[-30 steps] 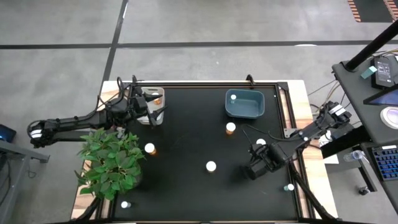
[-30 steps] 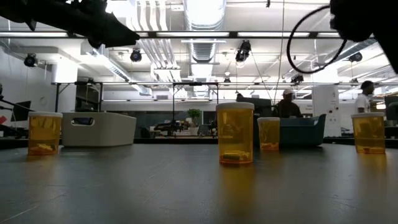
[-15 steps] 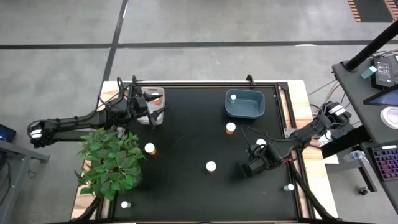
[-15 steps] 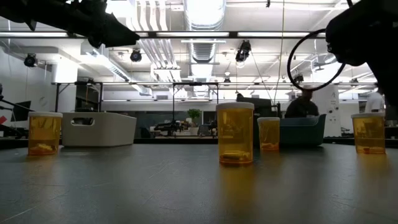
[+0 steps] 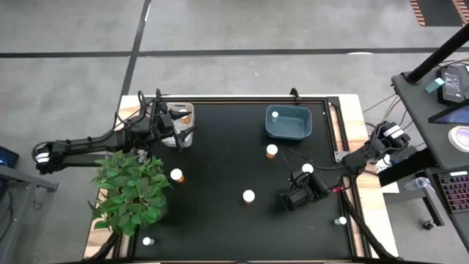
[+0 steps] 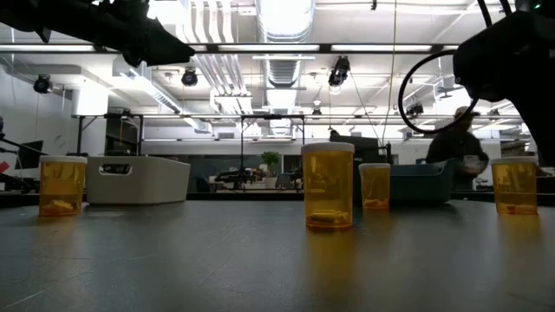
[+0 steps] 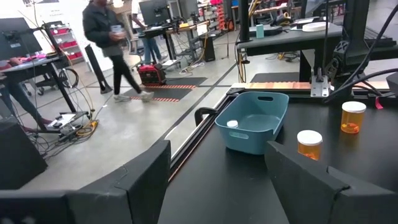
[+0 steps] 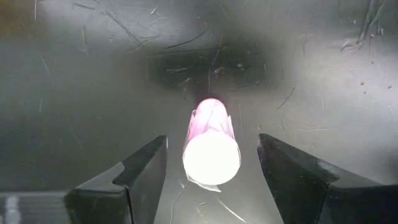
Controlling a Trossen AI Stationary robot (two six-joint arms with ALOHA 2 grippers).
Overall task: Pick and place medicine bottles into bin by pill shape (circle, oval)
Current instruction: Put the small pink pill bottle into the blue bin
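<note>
White-capped bottle is bracketed, untouched, between the parted fingers of the right gripper, which has been lowered over it and narrowed within the last second. A grasp appears imminent; left gripper is parked open and empty beside the pale bin.

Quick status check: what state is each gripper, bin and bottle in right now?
Right gripper: open, fingers either side of a capped bottle, not closed on it.
Left gripper: open, empty, at the white bin.
Blue bin: holds one bottle.
Table bottles: upright, capped.
</note>
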